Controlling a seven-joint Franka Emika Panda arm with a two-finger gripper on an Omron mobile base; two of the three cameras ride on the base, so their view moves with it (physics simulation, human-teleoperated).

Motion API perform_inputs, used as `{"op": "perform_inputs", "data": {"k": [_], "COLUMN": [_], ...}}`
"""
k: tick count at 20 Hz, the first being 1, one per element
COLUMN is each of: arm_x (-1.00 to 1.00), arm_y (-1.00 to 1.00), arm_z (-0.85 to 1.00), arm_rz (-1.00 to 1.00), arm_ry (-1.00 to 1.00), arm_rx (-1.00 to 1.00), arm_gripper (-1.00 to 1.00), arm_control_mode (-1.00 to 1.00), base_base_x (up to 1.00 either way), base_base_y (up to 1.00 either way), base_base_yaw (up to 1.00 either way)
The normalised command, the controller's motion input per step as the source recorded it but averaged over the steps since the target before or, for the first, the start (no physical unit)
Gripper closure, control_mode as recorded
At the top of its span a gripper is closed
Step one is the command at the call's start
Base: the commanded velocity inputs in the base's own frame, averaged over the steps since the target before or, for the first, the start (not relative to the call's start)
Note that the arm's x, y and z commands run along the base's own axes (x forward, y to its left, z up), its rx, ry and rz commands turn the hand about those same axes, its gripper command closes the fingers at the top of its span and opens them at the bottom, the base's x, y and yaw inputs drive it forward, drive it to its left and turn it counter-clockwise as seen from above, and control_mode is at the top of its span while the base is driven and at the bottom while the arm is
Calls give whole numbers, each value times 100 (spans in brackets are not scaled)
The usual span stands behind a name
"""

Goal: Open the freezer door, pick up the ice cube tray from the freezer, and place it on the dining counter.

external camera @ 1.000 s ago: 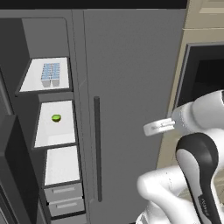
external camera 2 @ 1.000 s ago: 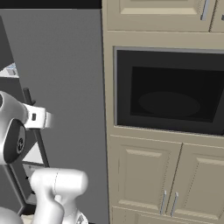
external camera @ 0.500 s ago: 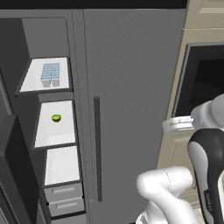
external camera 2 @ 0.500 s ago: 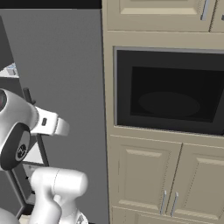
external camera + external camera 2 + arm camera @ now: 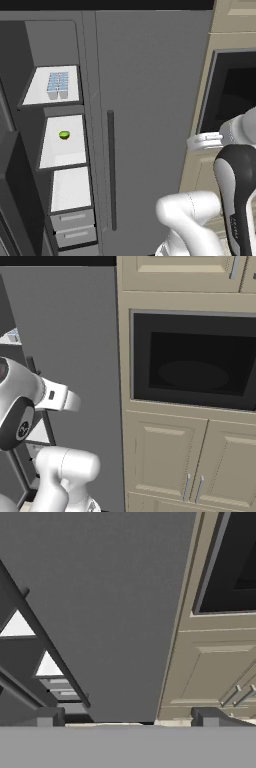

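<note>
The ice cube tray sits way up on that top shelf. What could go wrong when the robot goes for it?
1. The ice cube tray lies high and far left, while the open hand faces the wider grey door; a long swing could clip that door's handle.
2. The freezer is narrow, so the hand might bump a shelf edge.

A tiny green round item [image 5: 64,134] lies on the shelf just below the ice cube tray.
</note>
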Motion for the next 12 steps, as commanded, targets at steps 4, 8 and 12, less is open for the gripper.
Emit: {"op": "perform_inputs", "data": {"k": [4,8,12], "arm_x": [-5,-2,-1], "arm_y": [11,5,0], "arm_z": [0,0,0], "arm_rz": [0,0,0], "arm_ry": [0,0,0], "arm_rx": [-2,-1,0], "arm_gripper": [-100,-100,-100], "arm_control_mode": [-100,-100,-100], "base_base_x": [0,0,0], "base_base_y": [0,0,0], "base_base_yaw": [0,0,0]}}
